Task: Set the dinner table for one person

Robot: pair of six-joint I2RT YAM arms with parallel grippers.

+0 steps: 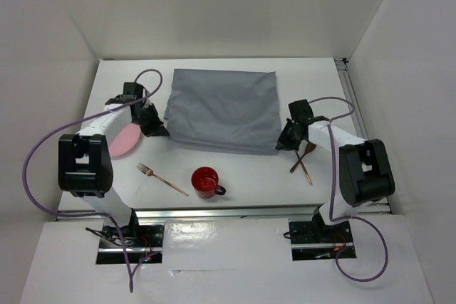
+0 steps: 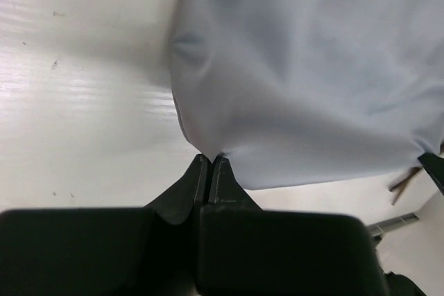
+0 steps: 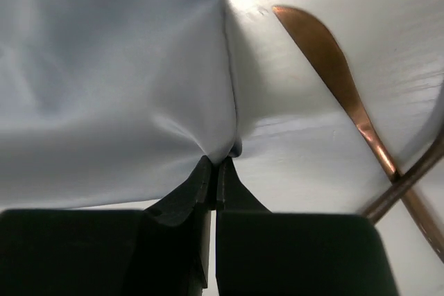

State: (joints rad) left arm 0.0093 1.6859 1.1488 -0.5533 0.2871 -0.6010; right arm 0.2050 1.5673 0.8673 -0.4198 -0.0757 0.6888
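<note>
A grey cloth (image 1: 224,108) lies spread on the white dinner table (image 1: 235,176). My left gripper (image 1: 161,131) is shut on the cloth's near left corner (image 2: 211,152). My right gripper (image 1: 279,144) is shut on its near right corner (image 3: 223,152). A pink plate (image 1: 125,140) lies at the left, partly under my left arm. A copper fork (image 1: 162,178) and a red mug (image 1: 206,182) sit near the front edge. A copper knife (image 3: 333,74) and a second crossed utensil (image 1: 302,159) lie to the right of the cloth.
White walls enclose the table on three sides. A metal rail (image 1: 353,105) runs along the right edge. Purple cables (image 1: 32,169) loop from both arms.
</note>
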